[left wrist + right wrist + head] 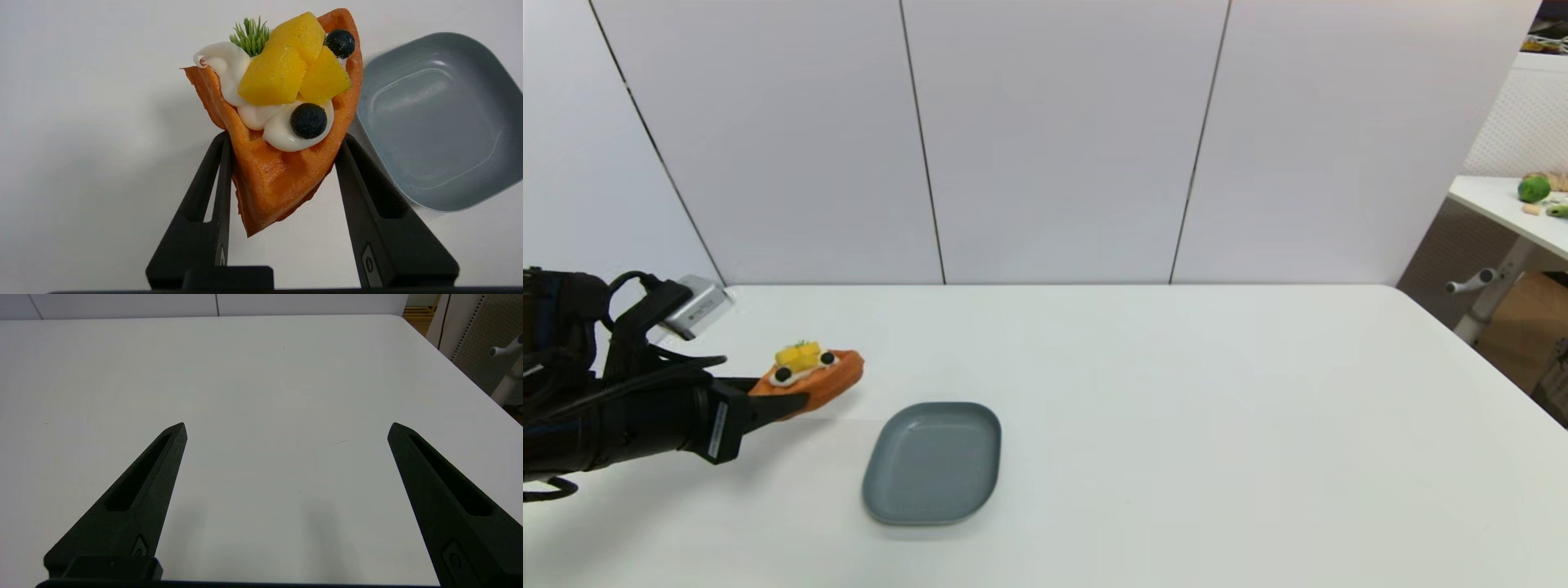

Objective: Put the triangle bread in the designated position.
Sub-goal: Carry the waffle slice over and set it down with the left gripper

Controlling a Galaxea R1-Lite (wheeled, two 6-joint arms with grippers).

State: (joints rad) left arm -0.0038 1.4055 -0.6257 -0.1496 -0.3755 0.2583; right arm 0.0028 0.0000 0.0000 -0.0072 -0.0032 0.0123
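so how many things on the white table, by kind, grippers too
triangle bread, held off the table by the left gripper: 1
grey plate: 1
grippers: 2, left gripper and right gripper, which is open over bare table
total: 4

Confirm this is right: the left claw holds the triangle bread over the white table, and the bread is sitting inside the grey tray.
Not quite. The left claw does hold the triangle bread over the white table, but the head view shows the bread beside the grey tray, which is empty.

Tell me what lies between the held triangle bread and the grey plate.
Nothing: only bare white table separates the triangle bread, shut in the left gripper, from the grey plate. The head view shows this gap.
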